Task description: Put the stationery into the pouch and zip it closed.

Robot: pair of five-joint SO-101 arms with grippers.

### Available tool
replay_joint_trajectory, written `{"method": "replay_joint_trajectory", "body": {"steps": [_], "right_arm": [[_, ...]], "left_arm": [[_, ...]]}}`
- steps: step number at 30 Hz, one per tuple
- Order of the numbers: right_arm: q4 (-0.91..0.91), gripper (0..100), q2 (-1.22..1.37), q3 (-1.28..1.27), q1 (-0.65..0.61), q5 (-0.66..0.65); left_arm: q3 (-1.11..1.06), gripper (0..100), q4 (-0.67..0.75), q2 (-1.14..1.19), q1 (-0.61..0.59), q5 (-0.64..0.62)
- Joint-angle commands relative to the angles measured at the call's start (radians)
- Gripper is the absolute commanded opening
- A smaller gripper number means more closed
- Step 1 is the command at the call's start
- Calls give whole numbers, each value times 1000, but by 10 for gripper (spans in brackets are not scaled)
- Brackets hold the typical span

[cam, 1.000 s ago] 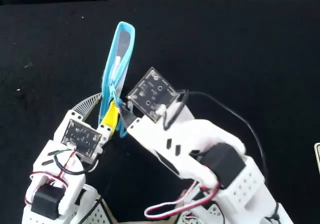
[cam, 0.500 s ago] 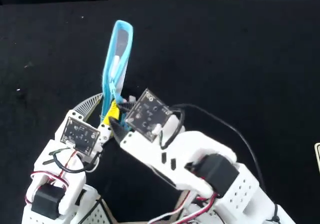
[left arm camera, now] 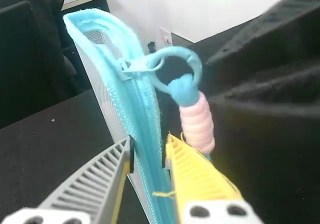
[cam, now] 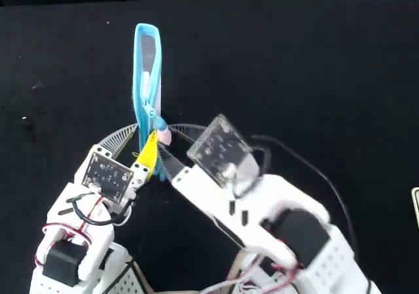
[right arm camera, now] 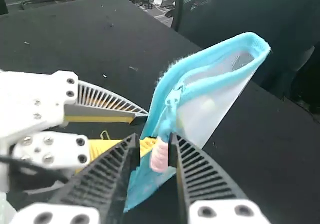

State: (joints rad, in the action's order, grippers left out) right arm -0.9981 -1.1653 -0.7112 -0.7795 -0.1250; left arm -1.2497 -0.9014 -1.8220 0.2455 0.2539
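Left gripper (cam: 149,160): closed narrow on the pouch's near end, the fabric pinched between its grey finger (left arm camera: 100,176) and yellow finger (left arm camera: 197,181), just below the zip.
Pouch (cam: 145,71): light blue, held up on edge above the black table (cam: 294,78), running away from the arms, zip edge uppermost.
Contents: something pale showed through the mesh side (right arm camera: 207,104); what it was could not be told.
Pouch handling: likely light and soft, with thin fabric walls that would sag or fold if let go; it stayed up only because its end was clamped.
Zip: the slider and its ring (left arm camera: 175,69) sat close to the held end; how much of the track was shut could not be told.
Pull (cam: 163,137): a small pink ribbed tag hanging from the ring, just beside the left gripper's fingers; probably soft and apt to slip under a side load.
Right gripper (right arm camera: 152,144): part open around the pull, which sat between its ribbed black fingers.
Where to hold: the pull was the best grip for drawing the slider along; the pouch end needed a firm hold against it.
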Motion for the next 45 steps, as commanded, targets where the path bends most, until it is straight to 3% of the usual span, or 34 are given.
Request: {"method": "replay_joint_trajectory", "body": {"steps": [1,7,13,28,33,38,45], "right_arm": [[-31,106,-74,16,17,0],[-17,230,-10,-12,17,3],[120,187,94,-12,17,3],[199,181,114,8,48,8],[199,74,114,-13,57,2],[201,139,114,-30,57,8],[229,126,114,-33,57,2]], "left_arm": [[10,123,14,2,10,-14],[10,123,11,2,10,-14],[10,123,11,2,10,-14],[10,123,9,2,10,-14],[10,123,9,2,12,-14],[10,123,9,2,12,-14],[10,123,8,2,12,-14]]}}
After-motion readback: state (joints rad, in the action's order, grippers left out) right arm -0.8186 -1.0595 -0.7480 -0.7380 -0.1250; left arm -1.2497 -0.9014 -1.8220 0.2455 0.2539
